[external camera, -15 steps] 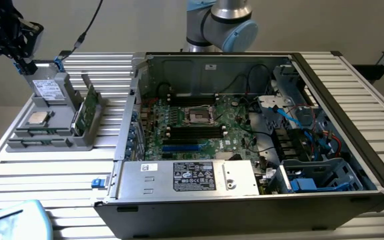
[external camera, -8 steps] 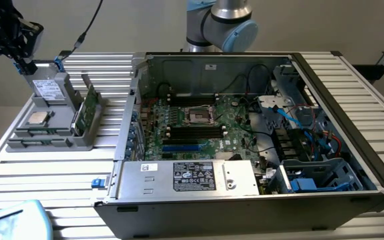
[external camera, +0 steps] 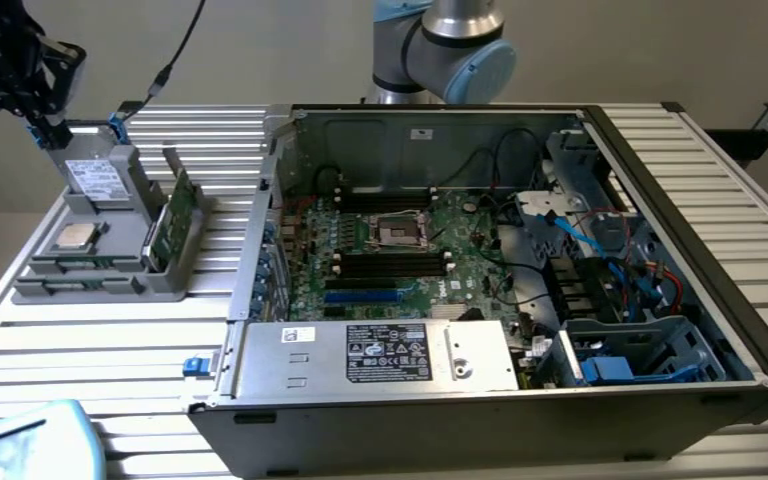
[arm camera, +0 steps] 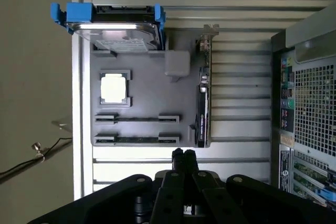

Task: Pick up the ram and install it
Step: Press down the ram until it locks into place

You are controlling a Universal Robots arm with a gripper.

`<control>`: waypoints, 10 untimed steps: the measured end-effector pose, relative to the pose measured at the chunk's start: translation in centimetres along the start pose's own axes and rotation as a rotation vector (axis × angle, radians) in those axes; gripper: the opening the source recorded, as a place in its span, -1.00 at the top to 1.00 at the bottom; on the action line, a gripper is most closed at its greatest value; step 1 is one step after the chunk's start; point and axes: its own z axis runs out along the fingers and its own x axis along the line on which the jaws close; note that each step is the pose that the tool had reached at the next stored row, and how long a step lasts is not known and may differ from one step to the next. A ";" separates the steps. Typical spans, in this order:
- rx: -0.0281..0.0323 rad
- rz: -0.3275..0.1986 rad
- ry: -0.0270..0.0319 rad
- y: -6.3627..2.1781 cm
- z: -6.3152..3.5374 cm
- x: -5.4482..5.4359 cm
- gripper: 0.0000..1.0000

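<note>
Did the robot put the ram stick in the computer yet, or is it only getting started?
Only getting started. Done: nothing yet. The ram sits in its groove on the gray holder, outside the computer case. In hand: nothing. The hand is shut and empty, hovering by the holder's ram end. Left: lifting the ram and fitting it into a black slot inside the case.

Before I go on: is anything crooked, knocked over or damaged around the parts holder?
Nothing stands out. The hard drive, the processor chip and the upright card all sit square in the gray holder. The gripper is shut and hangs clear above the holder, holding nothing.
</note>
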 end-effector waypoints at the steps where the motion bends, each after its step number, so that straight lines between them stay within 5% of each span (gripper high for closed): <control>1: -0.0045 -0.011 0.0014 0.00 0.01 0.0 0.79; 7: -0.0370 -0.079 0.0147 0.00 0.01 0.1 0.79; 10: -0.0453 -0.122 0.0229 0.01 0.01 0.1 0.79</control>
